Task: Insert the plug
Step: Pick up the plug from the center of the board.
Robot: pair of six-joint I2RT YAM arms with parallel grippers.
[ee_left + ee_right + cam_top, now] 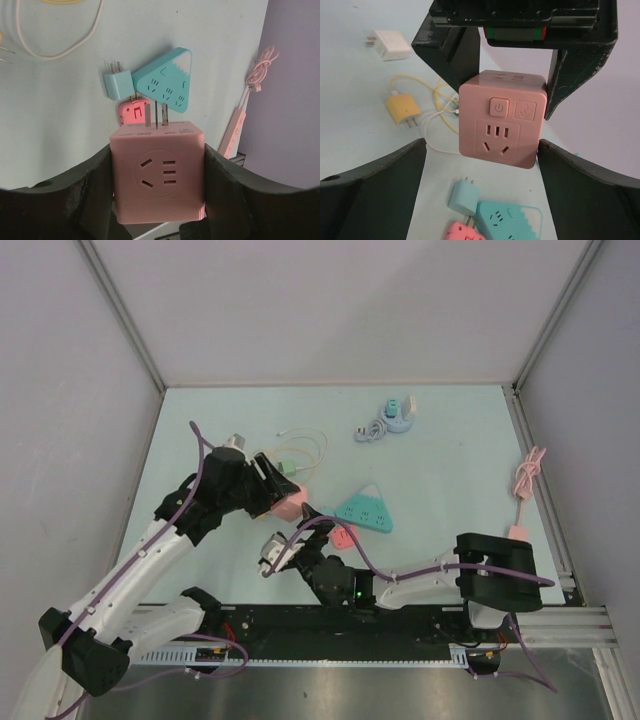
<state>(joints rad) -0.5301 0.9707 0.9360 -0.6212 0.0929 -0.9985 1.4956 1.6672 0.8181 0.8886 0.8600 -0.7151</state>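
Cube socket (288, 504) sat between the left gripper's (157, 187) fingers, left of the table's (450, 460) middle. Triangular power strip (366, 512) lay just right of it, small charger (117, 84) alongside. Slim power strip (233, 132) lay along the right edge, coiled cord (368, 431) near the far edge.

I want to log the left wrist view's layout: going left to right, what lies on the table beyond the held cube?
White cable loop → teal charger → triangular teal power strip → pink power strip.

A robotics lab cell is suggested: the pale green table (450, 470) is enclosed by plain grey panels (330, 310), with an aluminium rail (570, 625) along its near edge.
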